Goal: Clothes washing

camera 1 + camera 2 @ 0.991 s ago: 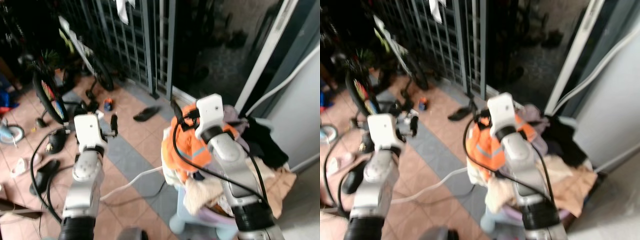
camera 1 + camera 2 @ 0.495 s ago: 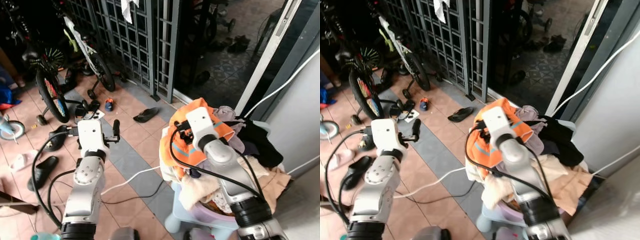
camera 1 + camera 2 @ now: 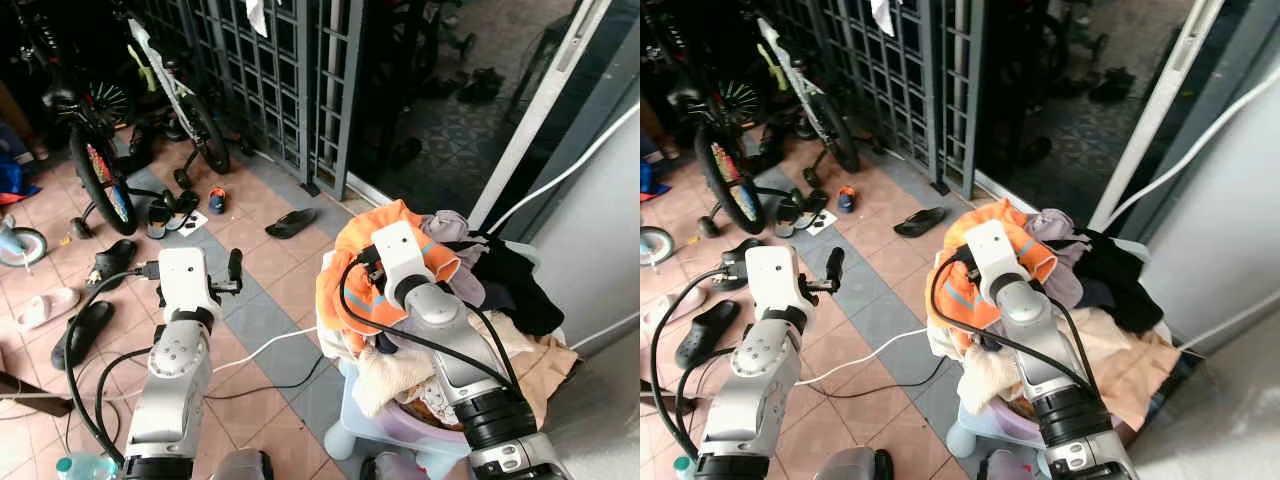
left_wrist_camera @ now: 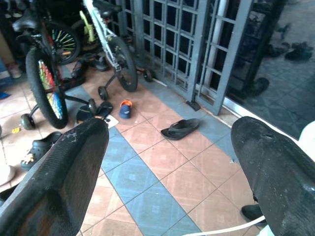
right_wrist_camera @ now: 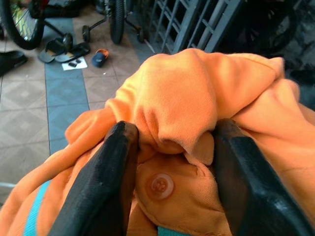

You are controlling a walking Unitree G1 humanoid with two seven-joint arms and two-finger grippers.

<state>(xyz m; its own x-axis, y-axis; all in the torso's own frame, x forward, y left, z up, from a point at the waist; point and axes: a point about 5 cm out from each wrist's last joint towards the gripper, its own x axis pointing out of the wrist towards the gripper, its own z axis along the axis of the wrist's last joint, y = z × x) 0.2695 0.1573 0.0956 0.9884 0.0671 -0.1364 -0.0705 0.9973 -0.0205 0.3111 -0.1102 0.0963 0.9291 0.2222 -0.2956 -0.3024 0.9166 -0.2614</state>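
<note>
Two silver arms reached forward in the left eye view. The right claw (image 3: 352,270) was buried in an orange garment (image 3: 395,225) on top of a heaped laundry basket (image 3: 400,425), which stood on a pale blue stool by a grey wall. The left claw (image 3: 232,270) was held out over the floor, well apart from the pile. A metal gate (image 3: 290,70), a bicycle (image 3: 95,170) and scattered sandals lay beyond.

In the right eye view, a white cable (image 3: 855,362) ran across the tiles between the arms.

In the left wrist view, the left claw's fingers (image 4: 64,167) stood wide apart, holding nothing, with a black sandal (image 4: 181,129) on the floor beyond.

In the right wrist view, the right claw's fingers (image 5: 106,182) stood apart around a bunched fold of the orange garment, beside a button (image 5: 160,185).
</note>
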